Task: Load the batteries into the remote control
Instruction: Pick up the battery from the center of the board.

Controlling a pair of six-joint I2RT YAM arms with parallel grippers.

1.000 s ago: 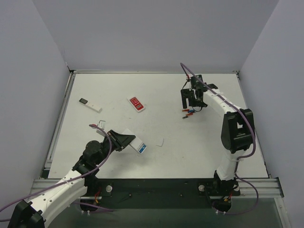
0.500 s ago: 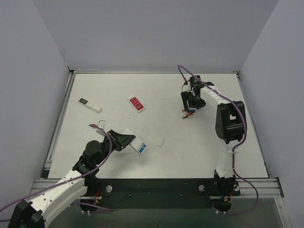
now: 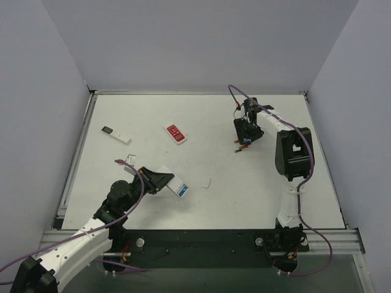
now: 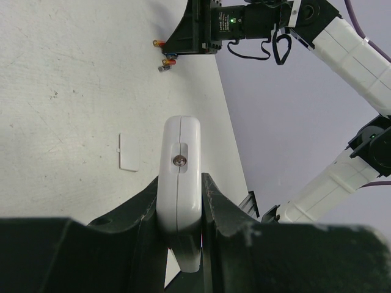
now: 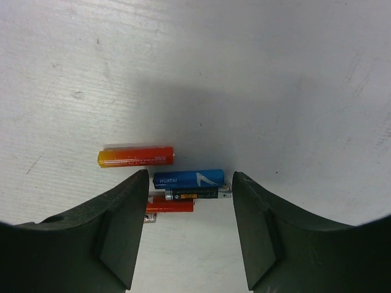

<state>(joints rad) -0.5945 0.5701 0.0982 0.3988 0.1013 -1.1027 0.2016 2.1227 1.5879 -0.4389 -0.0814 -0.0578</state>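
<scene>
Pinching the remote control (image 4: 181, 140) edge-up in the left gripper (image 4: 181, 186) at lower left of the top view, seemingly to steady it for loading, while poising the right gripper (image 5: 190, 177), jaws closing, astride one blue battery (image 5: 183, 179) among red cells (image 5: 136, 156) at upper right, apparently for a pick.

Three remotes show: one broad white remote (image 3: 174, 184), one red-faced remote (image 3: 176, 133), one slim stick remote (image 3: 116, 135). Five cells: one blue cell (image 5: 188, 179), two red cells (image 5: 136, 157) beside it, two dark cells (image 5: 195, 195). One white cover (image 4: 127, 151).
</scene>
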